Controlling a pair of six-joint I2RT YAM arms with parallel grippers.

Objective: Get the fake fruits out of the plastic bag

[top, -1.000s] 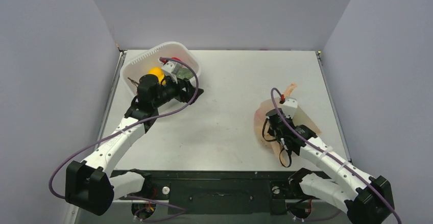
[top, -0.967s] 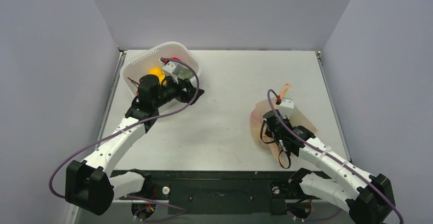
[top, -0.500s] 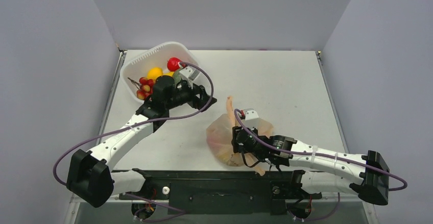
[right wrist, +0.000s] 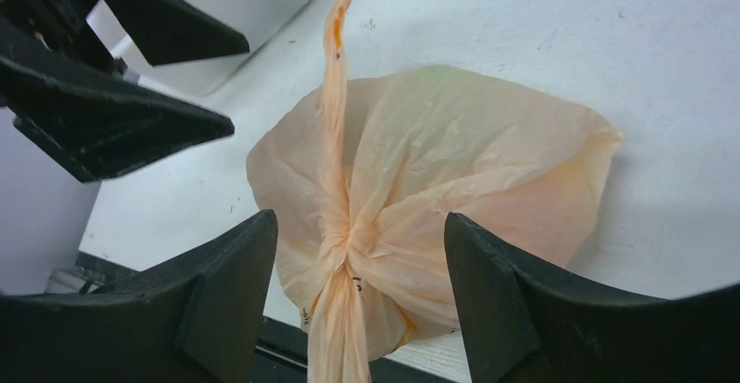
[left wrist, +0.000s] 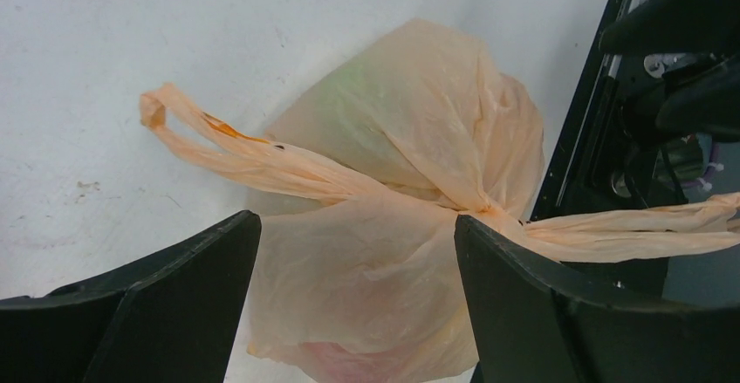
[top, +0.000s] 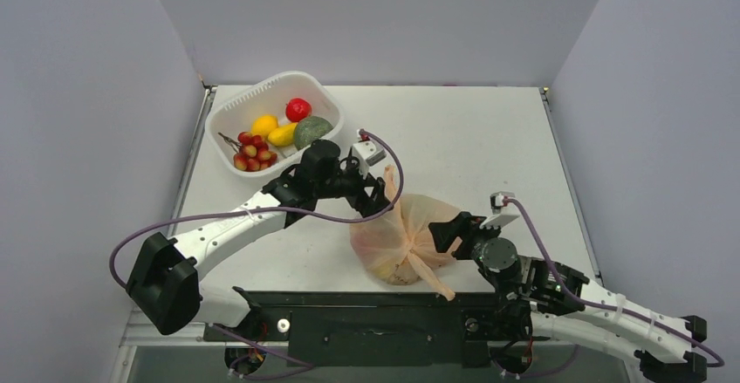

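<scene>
The plastic bag (top: 397, 242) lies knotted shut near the table's front edge, pale peach and crinkly, one handle pointing away and one hanging over the edge. Fake fruits inside show only as faint tints: green (left wrist: 349, 86), red (left wrist: 336, 361), yellow (right wrist: 408, 335). My left gripper (top: 373, 201) hovers open just behind and left of the bag, whose bulk shows between its fingers (left wrist: 356, 222). My right gripper (top: 448, 231) stands open at the bag's right side; the knot (right wrist: 347, 242) shows between its jaws, untouched (right wrist: 359, 219).
A white slotted basket (top: 229, 111) at the back left holds a red fruit (top: 298, 109), yellow fruits (top: 264, 125), a dull dark-green fruit (top: 311, 130) and a red cluster (top: 251, 152). The black mounting rail (top: 384, 309) runs right below the bag.
The bag was carried from the right side to the front centre. My right gripper has opened, let go of it and drawn back right. My left arm swung from the basket to the bag.
</scene>
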